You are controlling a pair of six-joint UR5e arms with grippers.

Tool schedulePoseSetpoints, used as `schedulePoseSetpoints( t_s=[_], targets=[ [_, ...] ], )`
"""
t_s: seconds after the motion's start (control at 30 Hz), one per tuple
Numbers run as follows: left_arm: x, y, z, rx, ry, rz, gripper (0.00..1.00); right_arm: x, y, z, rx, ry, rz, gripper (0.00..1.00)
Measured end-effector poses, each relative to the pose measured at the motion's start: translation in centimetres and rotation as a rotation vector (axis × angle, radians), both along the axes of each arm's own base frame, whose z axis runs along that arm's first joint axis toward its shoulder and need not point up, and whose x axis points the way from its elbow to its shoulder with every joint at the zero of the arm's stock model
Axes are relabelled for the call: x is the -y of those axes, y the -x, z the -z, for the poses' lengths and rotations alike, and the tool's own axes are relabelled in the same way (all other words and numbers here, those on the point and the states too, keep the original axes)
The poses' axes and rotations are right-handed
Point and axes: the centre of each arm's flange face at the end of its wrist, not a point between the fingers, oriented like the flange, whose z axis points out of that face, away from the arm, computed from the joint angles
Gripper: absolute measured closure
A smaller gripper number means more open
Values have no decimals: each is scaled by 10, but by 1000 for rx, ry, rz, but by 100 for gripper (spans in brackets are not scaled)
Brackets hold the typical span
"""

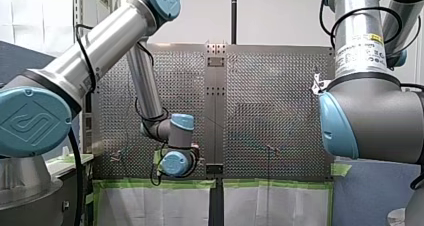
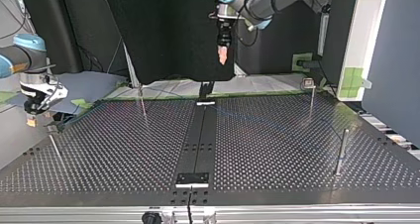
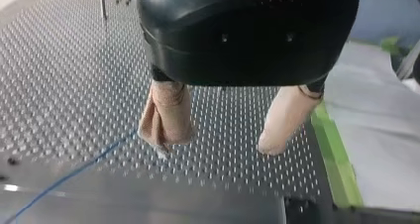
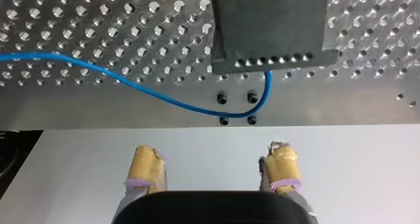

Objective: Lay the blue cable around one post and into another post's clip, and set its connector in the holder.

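Two sets of jaws being held spread, empty: left gripper (image 3: 215,145), right gripper (image 4: 212,167). Blue cable (image 4: 173,101) being borne slack on tabletop (image 4: 74,16) beside dark block (image 4: 270,26); centred pinch being advised.

Perf. table (image 2: 272,149): blue cable (image 4: 124,80), posts (image 2: 339,152) (thin, upright), dark block (image 4: 270,26), prob. holder.

Blue round cap (image 1: 31,122) on my left arm: embossed logo, letters unclear.
White sticker (image 1: 360,53) on my right arm's silver tube: print unreadable.

Blue cable (image 4: 124,79), yellow-padded right claw (image 4: 212,153), silver perforated table (image 4: 74,26).
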Motion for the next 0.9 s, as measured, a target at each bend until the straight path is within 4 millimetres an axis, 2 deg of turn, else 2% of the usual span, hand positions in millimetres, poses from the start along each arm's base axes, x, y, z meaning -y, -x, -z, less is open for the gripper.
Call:
schedulePoseSetpoints(
  t_s=[0.23,0.53,0.63,0.9],
  targets=[
    [-12,-10,0,-1,-4,-52,2,-8,-1,16,21,-4,41,2],
    [-19,-19,0,-6,-5,-66,2,-28,-8,48,31,-5,84,2],
    [-22,-21,0,-5,-4,-71,2,-36,-18,58,14,-4,63,2],
    [-26,-27,0,-5,10,-81,2,-66,-68,86,-16,-2,-53,2]
  ],
)
